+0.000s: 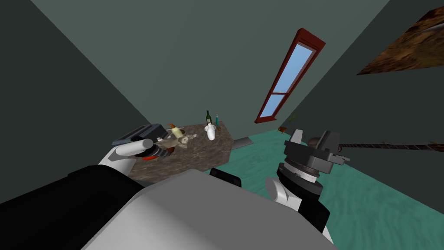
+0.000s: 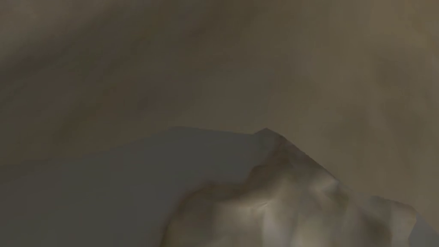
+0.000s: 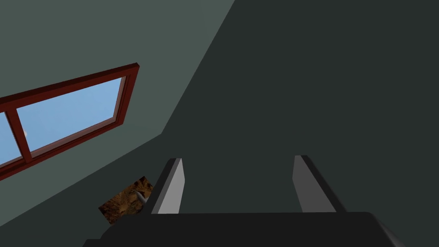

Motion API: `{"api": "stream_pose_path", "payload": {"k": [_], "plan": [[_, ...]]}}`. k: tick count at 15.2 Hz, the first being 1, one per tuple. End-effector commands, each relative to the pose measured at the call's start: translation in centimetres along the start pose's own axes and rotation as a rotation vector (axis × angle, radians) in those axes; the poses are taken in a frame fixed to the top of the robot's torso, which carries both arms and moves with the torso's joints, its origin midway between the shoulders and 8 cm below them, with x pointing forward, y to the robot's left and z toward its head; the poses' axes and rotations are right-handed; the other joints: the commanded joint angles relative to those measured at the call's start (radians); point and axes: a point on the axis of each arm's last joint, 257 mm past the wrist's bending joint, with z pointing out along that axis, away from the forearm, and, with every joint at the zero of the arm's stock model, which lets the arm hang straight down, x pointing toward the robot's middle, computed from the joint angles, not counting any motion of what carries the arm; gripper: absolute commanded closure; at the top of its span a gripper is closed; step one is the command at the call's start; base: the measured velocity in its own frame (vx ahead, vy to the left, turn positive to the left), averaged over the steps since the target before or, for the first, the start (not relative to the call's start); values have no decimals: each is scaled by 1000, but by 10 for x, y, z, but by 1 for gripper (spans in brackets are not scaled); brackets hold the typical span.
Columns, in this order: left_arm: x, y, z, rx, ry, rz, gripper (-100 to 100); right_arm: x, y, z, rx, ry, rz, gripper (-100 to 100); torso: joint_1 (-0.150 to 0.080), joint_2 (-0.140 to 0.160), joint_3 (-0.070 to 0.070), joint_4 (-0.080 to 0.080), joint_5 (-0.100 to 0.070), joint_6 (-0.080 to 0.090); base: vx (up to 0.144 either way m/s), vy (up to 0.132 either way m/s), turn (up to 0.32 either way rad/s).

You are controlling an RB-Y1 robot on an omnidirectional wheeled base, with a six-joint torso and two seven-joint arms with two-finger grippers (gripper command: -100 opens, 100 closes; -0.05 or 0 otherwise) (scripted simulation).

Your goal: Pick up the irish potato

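Note:
A pale tan, lumpy thing, probably the potato [image 1: 184, 139], lies on the mottled brown table [image 1: 204, 152] among other small items. My left arm reaches over the table's left part, and my left gripper [image 1: 174, 143] is right at that lump. The left wrist view is very close up: a tan, mottled surface [image 2: 214, 64] with a paler lumpy shape [image 2: 300, 206] and a grey plane [image 2: 107, 184] in front of it. My right gripper [image 1: 310, 138] [image 3: 238, 159] is held up at my right, away from the table, open and with nothing in it.
The table also bears a green bottle [image 1: 208, 117], a teal bottle [image 1: 217, 120], a white vase [image 1: 211, 132], a yellowish item [image 1: 176, 130], a dark grey box [image 1: 139, 133] and a red thing [image 1: 149, 158]. Teal floor [image 1: 368, 191] lies to the right.

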Motion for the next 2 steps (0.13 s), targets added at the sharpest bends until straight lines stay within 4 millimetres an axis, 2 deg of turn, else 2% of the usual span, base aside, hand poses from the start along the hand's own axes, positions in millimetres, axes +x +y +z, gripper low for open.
{"api": "stream_pose_path", "payload": {"k": [1,2], "plan": [[0,-1,-10,1,-11,2,100,0,0,0,0,0,0,0,0,0,0,0,0,0,34,-15,-61],[0,-1,-4,1,-4,1,100,0,0,0,0,0,0,0,-1,-1,-1,0,0,1,23,-6,-24]]}}
